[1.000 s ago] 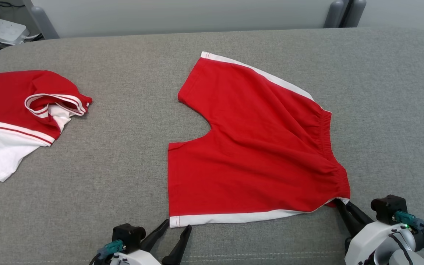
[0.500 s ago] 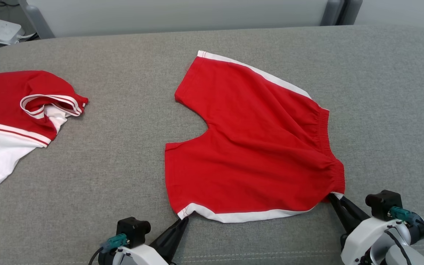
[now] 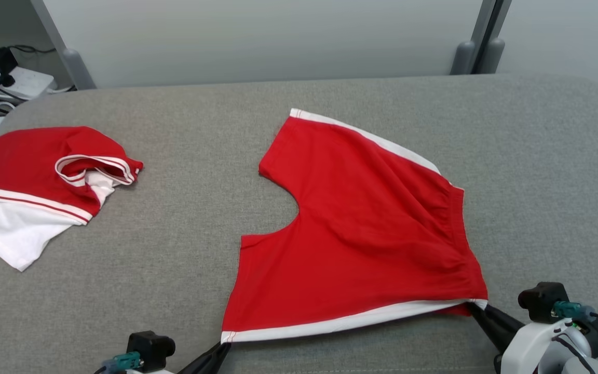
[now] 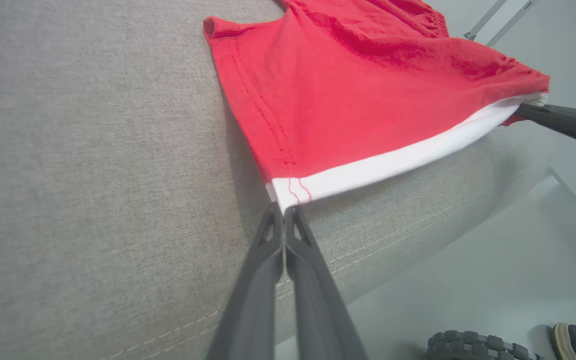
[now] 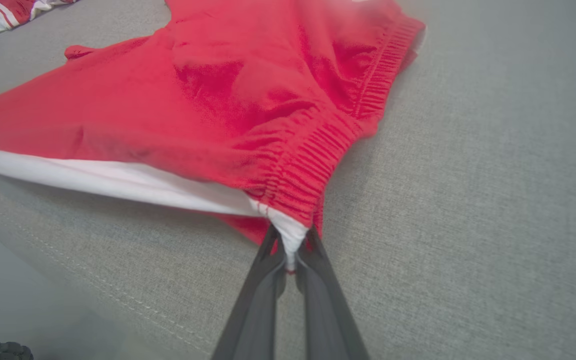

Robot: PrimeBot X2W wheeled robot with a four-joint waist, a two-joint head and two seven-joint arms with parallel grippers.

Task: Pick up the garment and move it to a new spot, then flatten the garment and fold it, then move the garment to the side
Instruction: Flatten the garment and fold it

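Observation:
The garment (image 3: 361,228) is a pair of red shorts with white side stripes, spread on the grey cushioned surface. My left gripper (image 3: 225,346) is shut on the near leg's white hem corner (image 4: 283,192). My right gripper (image 3: 478,307) is shut on the near end of the elastic waistband (image 5: 290,232). The near white-striped edge (image 4: 408,155) is stretched taut between both grippers and lifted a little off the surface. The far leg and far waistband still lie flat.
A second red and white garment (image 3: 39,192) lies crumpled at the left of the grey surface (image 3: 174,259). Cables and a power strip (image 3: 3,83) sit beyond the far left corner. The surface's front edge (image 4: 408,235) runs just under my grippers, with floor below.
My left gripper closed on the near hem corner. Both grippers then drew the near edge toward the front, pulling it straight. The camera has tilted, shifting the whole picture downward.

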